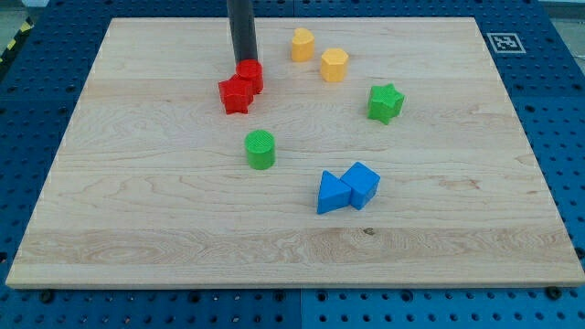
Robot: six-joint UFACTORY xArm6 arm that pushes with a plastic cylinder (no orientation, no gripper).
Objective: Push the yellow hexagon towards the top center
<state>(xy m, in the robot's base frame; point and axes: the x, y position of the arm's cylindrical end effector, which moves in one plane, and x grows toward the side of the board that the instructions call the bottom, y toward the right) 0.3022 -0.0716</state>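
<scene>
Resting my tip [245,62] on the wooden board [137,228], right against the upper edge of the red cylinder [249,75]; no jaws to report, only a straight dark rod. Red star [236,94] touches that cylinder on its lower-left side. Yellow hexagon [335,65] sits to the view's right of the red cylinder, near the board's top, well apart from my tip. A second yellow block [303,44], shape unclear, lies between them, slightly higher. Green star [385,102] further right and lower. Green cylinder [260,149] below the red cylinder. Blue triangle [333,194] and blue cube [363,184], touching, lower right.
</scene>
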